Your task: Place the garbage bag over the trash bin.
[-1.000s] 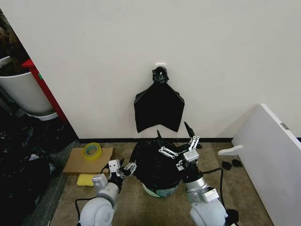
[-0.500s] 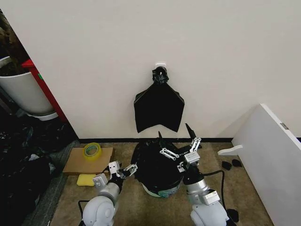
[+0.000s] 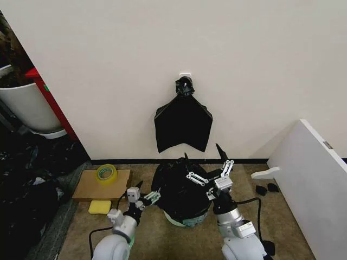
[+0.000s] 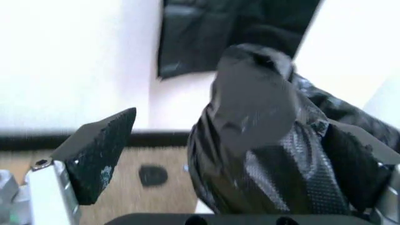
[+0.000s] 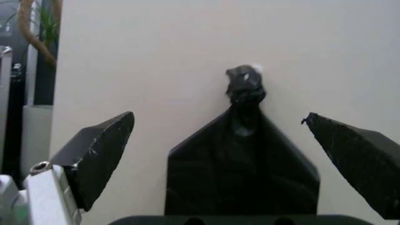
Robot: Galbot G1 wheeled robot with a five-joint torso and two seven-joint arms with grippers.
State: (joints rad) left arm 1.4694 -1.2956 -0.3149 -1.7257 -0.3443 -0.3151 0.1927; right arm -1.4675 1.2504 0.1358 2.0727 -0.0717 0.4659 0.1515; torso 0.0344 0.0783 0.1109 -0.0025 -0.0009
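Gripping tools: left tool (image 3: 145, 198) spread open, one pad against the garbage bag (image 3: 179, 187); right tool (image 3: 213, 174) wide open, empty.
Count: one garbage bag, one trash bin (image 3: 183, 220).

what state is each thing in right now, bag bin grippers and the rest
garbage bag: draped over the bin, crinkled, covering its top and sides
trash bin: upright on the floor, base showing below the bag
left gripper: open, bag plastic against one finger
right gripper: open, above the bag, holding nothing
knotted black bag: hanging flat on the wall
tape roll: lying flat on the cardboard
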